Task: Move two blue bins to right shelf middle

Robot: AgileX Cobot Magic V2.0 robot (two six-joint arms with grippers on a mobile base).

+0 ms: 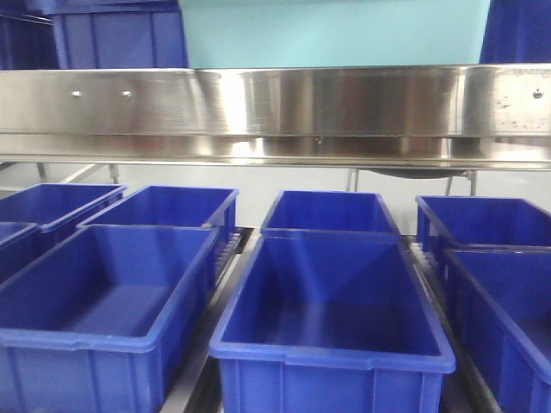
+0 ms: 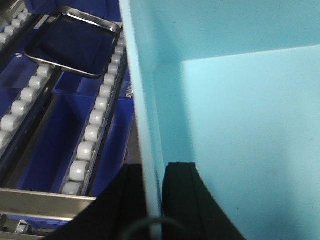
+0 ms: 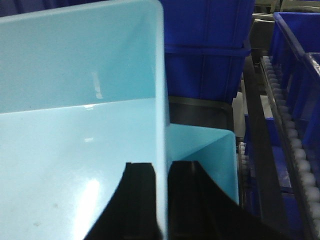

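Observation:
A pale light-blue bin hangs above the shiny steel front rail of the right shelf middle. My left gripper is shut on this bin's left wall, one finger inside and one outside. On the opposite side, my right gripper is shut on its right wall. The bin's smooth inside fills about half of each wrist view. A second pale blue bin shows just past the held wall, lower and to the right. I cannot tell whether the two touch.
Several dark blue bins fill the level under the rail, and more stand behind at the top left. White roller tracks and a metal tray lie left of the held bin. A dark blue bin and rollers are on the right.

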